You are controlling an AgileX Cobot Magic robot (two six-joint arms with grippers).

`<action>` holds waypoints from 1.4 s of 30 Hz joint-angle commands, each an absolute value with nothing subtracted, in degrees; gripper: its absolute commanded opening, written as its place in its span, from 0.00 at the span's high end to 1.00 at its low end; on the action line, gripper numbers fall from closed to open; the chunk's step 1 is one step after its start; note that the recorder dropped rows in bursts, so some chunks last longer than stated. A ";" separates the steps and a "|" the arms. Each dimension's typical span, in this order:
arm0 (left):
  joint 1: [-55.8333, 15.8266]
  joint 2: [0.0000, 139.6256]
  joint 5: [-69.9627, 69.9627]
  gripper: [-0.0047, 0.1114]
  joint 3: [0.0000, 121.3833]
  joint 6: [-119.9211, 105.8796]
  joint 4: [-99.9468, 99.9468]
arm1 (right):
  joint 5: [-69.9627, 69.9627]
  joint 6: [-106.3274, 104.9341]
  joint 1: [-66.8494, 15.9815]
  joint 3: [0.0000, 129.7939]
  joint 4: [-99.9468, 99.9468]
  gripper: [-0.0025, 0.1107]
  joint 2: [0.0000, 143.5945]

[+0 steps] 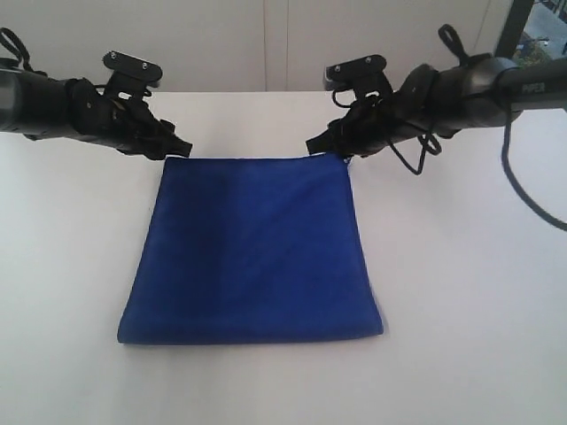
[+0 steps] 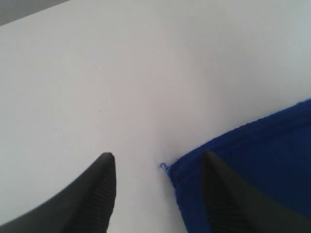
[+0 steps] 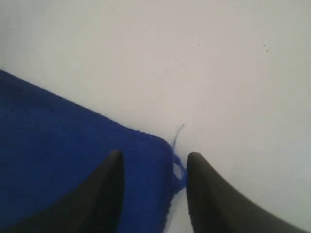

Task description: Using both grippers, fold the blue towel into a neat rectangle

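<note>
The white table fills most of the exterior view, with bare surface on all sides of the cloth: wide strips to left and right, a band in front, and a narrower band behind up to the pale wall. The blue towel lies flat near the middle of the table as a doubled, roughly rectangular sheet. Its near edge is thick and rounded, its far edge is straight, and its two side edges run cleanly back to the far corners. The two black arms reach in from the far left and far right, well above the open table, and meet the towel only at those far corners. The left gripper sits at the far left corner and the right gripper at the far right corner. In the left wrist view the fingers are spread wide, one finger over bare table and the other over blue cloth, with the towel's corner lying between them and not pinched. In the right wrist view the fingers are also apart, though less widely, straddling the other corner, where a small loose thread curls off the hem onto the table.
</note>
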State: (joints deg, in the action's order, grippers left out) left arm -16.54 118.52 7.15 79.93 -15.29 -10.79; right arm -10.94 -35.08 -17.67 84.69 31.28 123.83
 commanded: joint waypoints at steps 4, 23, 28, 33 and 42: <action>-16.83 111.32 -9.45 0.63 80.14 -12.08 -13.35 | -22.83 -30.22 -17.12 84.91 31.49 0.85 117.81; -19.60 117.62 -11.98 0.96 80.03 -12.21 -15.19 | -21.57 -28.35 -20.52 84.80 40.66 0.95 125.58; -19.60 118.38 -11.95 0.96 80.03 -12.21 -15.19 | -19.06 -28.35 -20.62 84.80 40.02 0.95 126.82; -19.60 118.87 -11.95 0.96 80.03 -12.21 -15.19 | -20.88 -28.35 -20.51 84.71 39.29 0.95 128.07; -19.36 118.75 -11.47 0.96 80.03 -12.21 -15.19 | -23.71 -28.21 -20.51 84.71 35.96 0.95 124.77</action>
State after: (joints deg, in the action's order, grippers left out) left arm -19.34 119.42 -11.20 80.02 -12.49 -14.75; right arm -22.16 -28.41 -20.65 85.02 36.96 127.00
